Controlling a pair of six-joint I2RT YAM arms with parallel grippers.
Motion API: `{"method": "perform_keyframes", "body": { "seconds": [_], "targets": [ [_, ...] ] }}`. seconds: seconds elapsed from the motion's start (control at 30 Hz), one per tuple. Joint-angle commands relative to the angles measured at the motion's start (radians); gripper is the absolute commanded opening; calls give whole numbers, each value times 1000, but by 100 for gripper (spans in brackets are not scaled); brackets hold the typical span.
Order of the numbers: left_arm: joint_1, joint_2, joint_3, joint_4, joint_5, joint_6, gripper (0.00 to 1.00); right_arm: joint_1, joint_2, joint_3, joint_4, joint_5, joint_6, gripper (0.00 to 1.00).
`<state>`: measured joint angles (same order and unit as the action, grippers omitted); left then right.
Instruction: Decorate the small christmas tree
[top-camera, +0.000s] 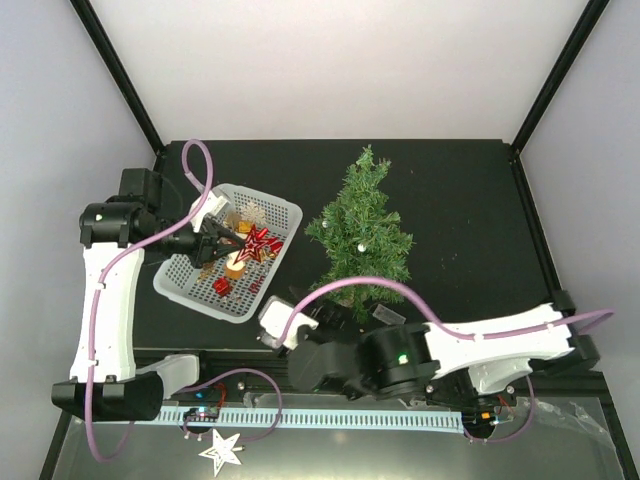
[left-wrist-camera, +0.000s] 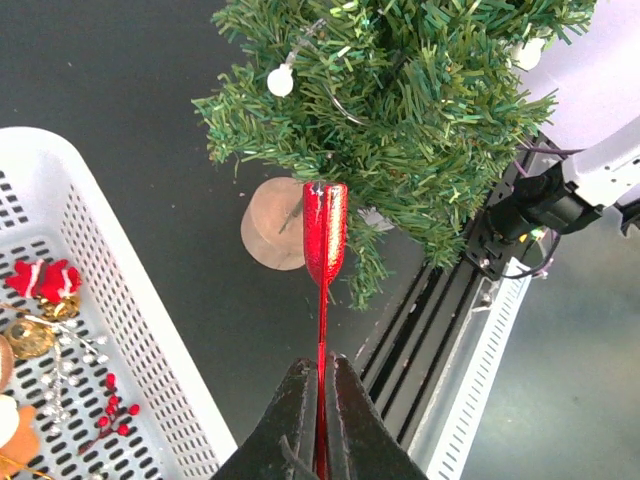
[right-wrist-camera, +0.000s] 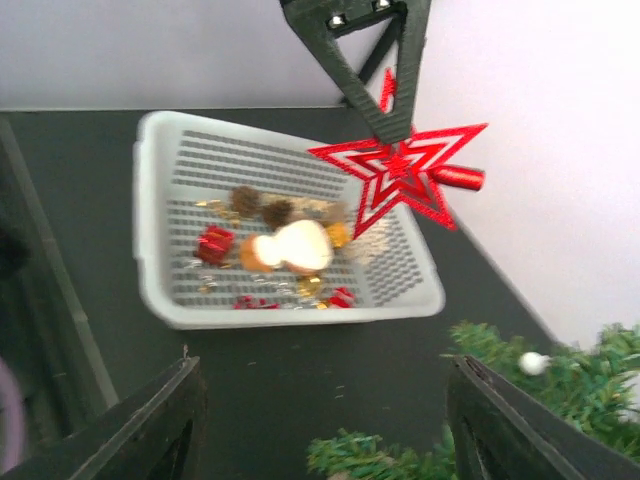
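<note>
Small christmas tree upright mid-desk, right of white basket. My left hand pinches red star over basket; tree lies rightward. My right hand wide, empty, nearer trunk.

Dark matte counter. At 9 o'clock from centre: white basket, perforated, flat on the surface, skewed to the counter's edges. At 3 o'clock of the basket, near but not touching: small christmas tree, upright on round tan base. Bare dark strip between the two.
</note>
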<state>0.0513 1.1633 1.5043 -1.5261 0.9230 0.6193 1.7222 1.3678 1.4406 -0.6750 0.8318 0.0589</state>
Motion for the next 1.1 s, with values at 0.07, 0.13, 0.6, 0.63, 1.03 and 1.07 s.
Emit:
{"method": "perform_keyframes", "body": {
  "seconds": [0.07,0.13,0.6,0.63,1.03,1.07],
  "targets": [
    [3,-34,-15,-9,55,-48,1,63,152,-83,296,473,-192,66],
    [1,-34,-16,-4,66,-58,2,66,186,-152,507,530,-371,65],
    [-71,-26,-29,58,99,-164,2,29,664,-251,2272,449,-1806,58],
    [-79,-25,-32,63,95,-170,2,28,674,-234,2272,441,-1812,58],
    [-95,-27,-51,95,104,-207,2,-2,692,-132,2276,380,-2004,55],
    [-96,-28,-54,97,112,-211,2,-6,684,-135,2276,380,-2007,55]
  ]
}}
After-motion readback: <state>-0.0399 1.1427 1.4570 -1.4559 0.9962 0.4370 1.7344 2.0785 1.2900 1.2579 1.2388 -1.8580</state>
